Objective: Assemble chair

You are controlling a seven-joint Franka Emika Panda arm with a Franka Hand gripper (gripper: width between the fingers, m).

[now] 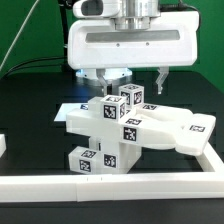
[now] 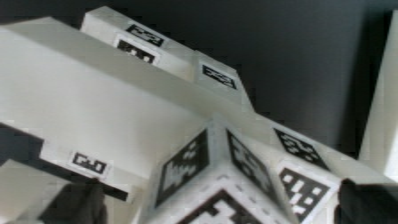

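The chair parts (image 1: 120,135) lie in a cluster of white tagged blocks at the table's middle. A long slab (image 1: 178,128) sticks out toward the exterior view's right. A small tagged block (image 1: 131,97) is the top of the cluster. My gripper (image 1: 135,80) hangs just above it, open, with one dark finger (image 1: 162,77) on each side and apart from the block. In the wrist view the block's tagged corner (image 2: 231,180) sits between the spread fingers (image 2: 71,195), and the gripper (image 2: 222,208) holds nothing. A white slab (image 2: 107,90) with tags lies beyond.
A long plain white rail (image 1: 110,186) runs along the front, and another rail (image 1: 214,150) runs along the exterior view's right. A small white piece (image 1: 3,146) shows at the left edge. A green backdrop stands behind the black table.
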